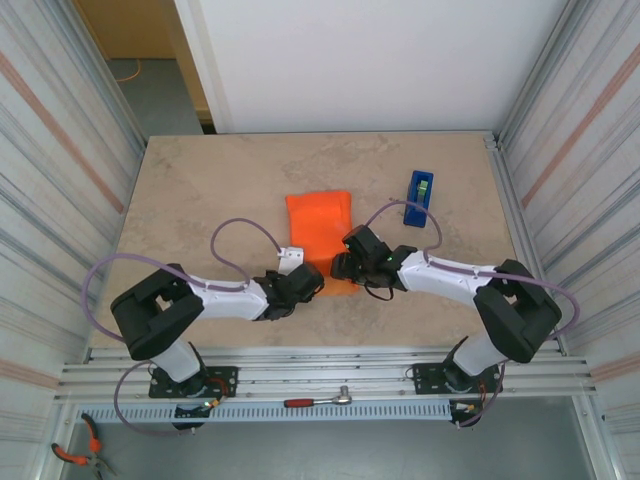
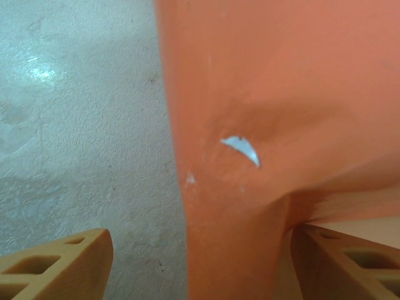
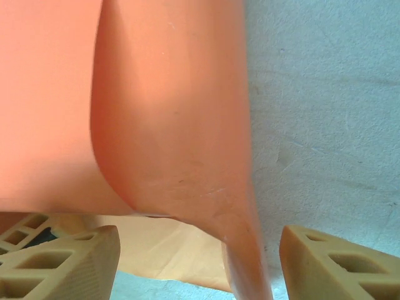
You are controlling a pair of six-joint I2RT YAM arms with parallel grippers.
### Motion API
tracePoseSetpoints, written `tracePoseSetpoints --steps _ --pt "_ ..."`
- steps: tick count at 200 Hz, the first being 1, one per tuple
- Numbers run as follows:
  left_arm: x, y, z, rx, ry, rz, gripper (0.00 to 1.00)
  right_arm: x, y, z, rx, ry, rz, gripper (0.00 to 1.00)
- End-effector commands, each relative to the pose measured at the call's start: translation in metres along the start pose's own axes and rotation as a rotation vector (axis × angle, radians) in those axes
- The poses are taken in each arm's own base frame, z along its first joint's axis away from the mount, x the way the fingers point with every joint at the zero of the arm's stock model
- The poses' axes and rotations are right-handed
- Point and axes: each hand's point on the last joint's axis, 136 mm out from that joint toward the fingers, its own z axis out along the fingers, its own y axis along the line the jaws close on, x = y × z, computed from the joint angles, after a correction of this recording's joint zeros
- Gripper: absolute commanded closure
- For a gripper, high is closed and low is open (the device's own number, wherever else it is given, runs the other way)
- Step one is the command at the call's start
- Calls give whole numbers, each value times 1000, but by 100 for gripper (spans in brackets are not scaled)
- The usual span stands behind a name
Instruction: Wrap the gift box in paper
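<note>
Table (image 1: 200, 200): stone-patterned top, work sits mid-table.

Arms: both reach in from the near edge and meet at the near end of the bundle.
- Left gripper (image 2: 200, 265): jaws stand wide. A sleeve of orange sheet runs down between the fingers without being pinched. Holds nothing.
- Right gripper (image 3: 200, 262): jaws likewise wide. A rounded fold of the sheet hangs between the fingers, clear of both. Holds nothing.

Paper (image 1: 320, 225): bright orange, folded over itself into a narrow oblong running away from the arms. The near end looks loose and puffed, not creased flat.

Gift box: judged to lie inside the fold. A pale pink surface (image 2: 359, 224) under the orange edge beside the left gripper's finger is a lighter flap of the paper, not its side.

Tape dispenser (image 1: 419, 197): blue, upright, well apart to the right of the paper, out of either gripper's reach as posed.

Defect: small tear (image 2: 242, 149) in the sheet, pale underneath.

Progress (judgement): long wrap around the box appears done. Remaining: flatten and fold the ends, then tape the seam. Roughly halfway.
</note>
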Motion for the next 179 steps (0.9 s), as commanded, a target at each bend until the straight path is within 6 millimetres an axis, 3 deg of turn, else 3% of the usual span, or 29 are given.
tracePoseSetpoints --steps 1,36,74,89,111,133,145,154,163,167,173,179 --pt "-11 0 1 -18 -44 -10 25 -3 -5 0 25 9 5 31" --pt "-11 -1 2 -15 -42 -8 24 -10 -10 13 51 10 19 40" --pt "-10 -3 3 -10 -39 -10 25 -2 -9 21 52 35 7 53" --pt "-9 -4 4 -9 -34 -7 25 2 -10 23 50 39 1 68" --pt "-7 -5 6 -7 -29 -3 25 6 -11 26 50 51 -2 100" --pt "-8 -6 5 -2 -30 -6 25 10 -13 29 60 67 -2 99" --pt "-8 -7 5 2 -28 -5 25 11 -15 30 67 75 -3 73" --pt "-9 -7 4 3 -28 -5 25 12 -17 30 75 77 -2 60" --pt "-9 -7 4 4 -30 -7 25 14 -17 30 73 80 -5 59" --pt "-10 -7 4 4 -30 -7 25 14 -17 30 70 80 -6 69" --pt "-9 -7 5 3 -28 -5 25 15 -17 30 68 81 -8 99" --pt "-8 -7 5 4 -26 -4 25 15 -16 29 62 79 -9 100"
